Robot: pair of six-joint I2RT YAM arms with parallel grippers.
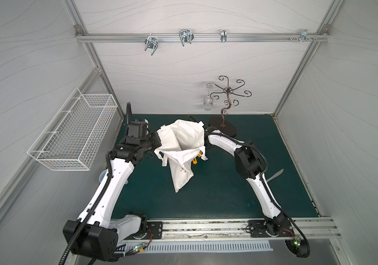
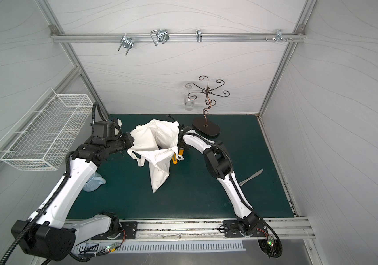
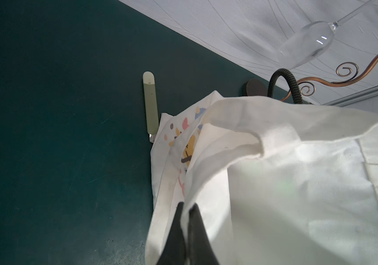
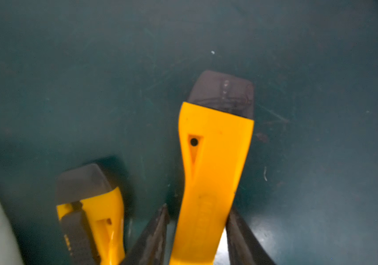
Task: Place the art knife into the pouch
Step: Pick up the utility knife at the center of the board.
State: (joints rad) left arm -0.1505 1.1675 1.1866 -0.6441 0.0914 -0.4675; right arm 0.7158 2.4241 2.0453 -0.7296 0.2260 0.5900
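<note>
Open green tabletop (image 1: 218,197) runs from the pouch (image 1: 183,146) out to the near rail, so there is room on that side. The far strip is tighter: a scroll-armed rack (image 1: 223,128) stands just behind the right arm's wrist, with a wine glass (image 1: 207,103) hanging from it. A wire basket (image 1: 75,135) sits on the left wall, well apart from the work. A silvery table knife (image 1: 275,174) lies near the right edge, partly behind the right arm. The pouch is slumped with its mouth gaping upward and its bottom corner trailing toward the near side. The left pincer (image 3: 187,206) is closed on the pouch's rim, black fingers pinching the fabric; in both top views the cloth hides them. The right pincer (image 4: 197,206) is low at the pouch's right side, hidden from above by its wrist and a hanging loop handle (image 1: 203,153); only yellow slivers show there. In the right wrist view the art knife (image 4: 213,149), yellow with a dark end, sits between the two dark fingers, outside the pouch and close to the tabletop. Whether the fingers clamp it or merely flank it, I cannot tell. A second yellow knife (image 4: 91,206) lies just beside it, cut off at the frame edge. Only the left wrist view shows the pouch's coloured print, and a pale green stick (image 3: 150,105) with its end just beside the pouch's corner. A pale blue cup (image 2: 94,182) shows in a top view beside the left forearm.
</note>
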